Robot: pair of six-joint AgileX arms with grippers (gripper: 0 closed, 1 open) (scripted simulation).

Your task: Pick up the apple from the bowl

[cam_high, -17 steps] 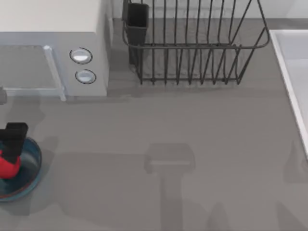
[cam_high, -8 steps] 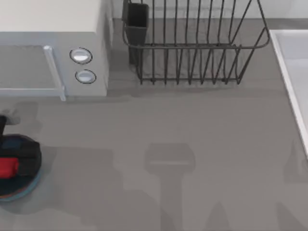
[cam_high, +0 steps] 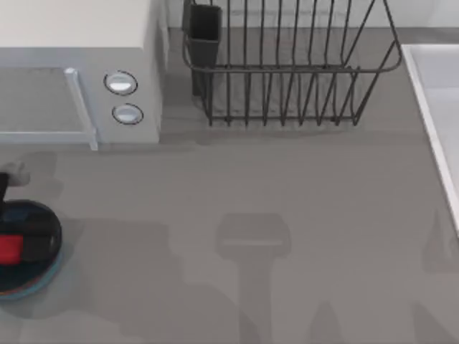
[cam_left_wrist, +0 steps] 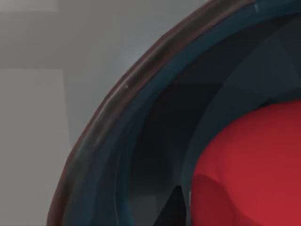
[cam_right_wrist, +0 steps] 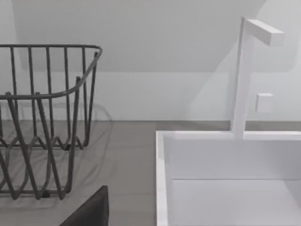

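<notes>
Lower left of the top view: the left gripper [cam_high: 25,240] sits low over the bowl [cam_high: 32,287], a dark block covering most of it. The apple [cam_high: 10,249] shows as a red patch at the gripper's edge, inside the bowl. Left wrist view: apple [cam_left_wrist: 249,169] close up against the bowl's dark wall [cam_left_wrist: 141,122]. Cannot tell whether the fingers are clenched or released. Apple looks small, hard, smooth, likely light; grip across its widest middle. Right arm parked near the sink [cam_right_wrist: 225,188].

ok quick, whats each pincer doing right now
Left pincer: down over the bowl at the apple; open or closed cannot be told.
Right pincer: nothing to report on its state.
</notes>
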